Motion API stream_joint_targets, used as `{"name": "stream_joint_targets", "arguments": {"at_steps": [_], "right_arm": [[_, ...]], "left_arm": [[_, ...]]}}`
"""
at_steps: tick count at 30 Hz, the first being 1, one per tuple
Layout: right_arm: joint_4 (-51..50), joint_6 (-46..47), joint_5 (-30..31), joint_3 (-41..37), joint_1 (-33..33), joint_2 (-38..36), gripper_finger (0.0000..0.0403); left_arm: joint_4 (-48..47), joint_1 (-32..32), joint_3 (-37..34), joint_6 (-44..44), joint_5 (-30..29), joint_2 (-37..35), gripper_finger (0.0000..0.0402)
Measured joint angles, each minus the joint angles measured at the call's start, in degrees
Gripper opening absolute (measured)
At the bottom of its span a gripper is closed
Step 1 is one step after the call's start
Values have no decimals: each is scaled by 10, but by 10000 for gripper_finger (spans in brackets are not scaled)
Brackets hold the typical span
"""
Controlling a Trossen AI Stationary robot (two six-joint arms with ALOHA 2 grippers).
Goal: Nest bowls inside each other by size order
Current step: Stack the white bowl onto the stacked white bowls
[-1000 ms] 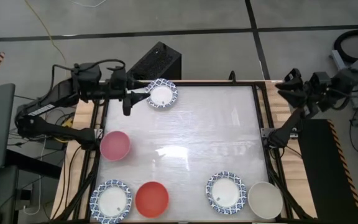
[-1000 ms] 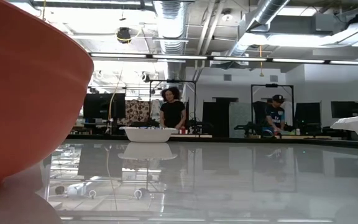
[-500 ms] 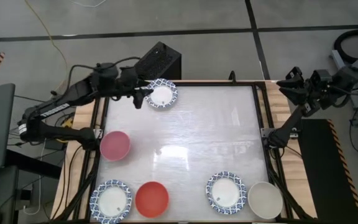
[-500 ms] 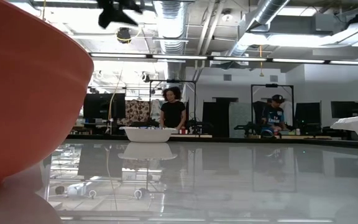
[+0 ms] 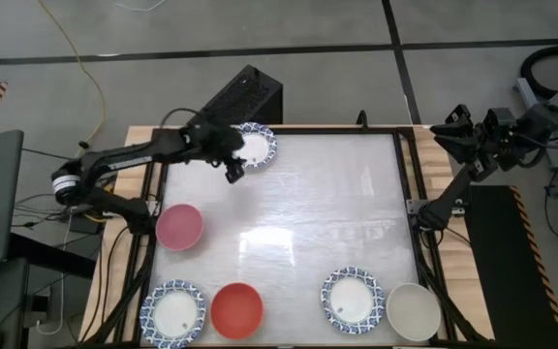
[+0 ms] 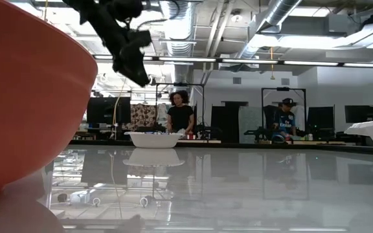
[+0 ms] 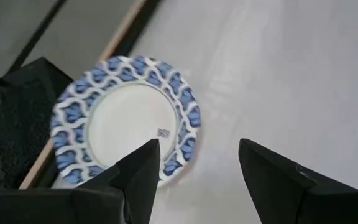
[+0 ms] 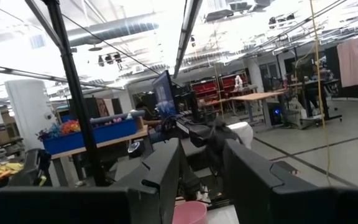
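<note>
The white table fills the frame between both arms. On it, the bowls lie apart, none nested yet.

Three blue-and-white rimmed bowls are about the same size: one at the far left edge, one at the near left corner, and one near and right of centre. The far-left one carries a tiny dark mark inside its white centre, too small to read. No other writing or brand can be read on anything.

The plain cream-white bowl sits at the near right corner, just beside the near-right patterned bowl. The red bowl sits just right of the near-left patterned bowl and looms at the left of the low view. The pink bowl stands at the left edge, between the far and near patterned bowls.

The left gripper hangs above the table at the near left rim of the far patterned bowl, its fingers spread apart and holding nothing; the bowl shows just beyond them.

The right gripper waits off the table's far right corner, fingers apart with nothing between them.

A black box sits on the floor beyond the far left edge.
</note>
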Motion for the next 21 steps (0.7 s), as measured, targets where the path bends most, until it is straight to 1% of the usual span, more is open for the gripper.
{"name": "stream_joint_targets", "arguments": {"at_steps": [7, 11, 12, 18, 21], "right_arm": [[-4, 1, 1, 0, 0, 0, 148], [-8, 1, 3, 0, 0, 0, 148], [-8, 1, 3, 0, 0, 0, 148], [-9, 9, 3, 0, 0, 0, 148], [-9, 10, 3, 0, 0, 0, 148]], "left_arm": [[6, -26, 0, 91, -6, 63, 212], [11, -37, 0, 135, -59, 80, 217], [12, -38, 0, 144, -64, 83, 218], [17, -39, 0, 154, -77, 125, 220], [17, -39, 0, 145, -105, 149, 220]]}}
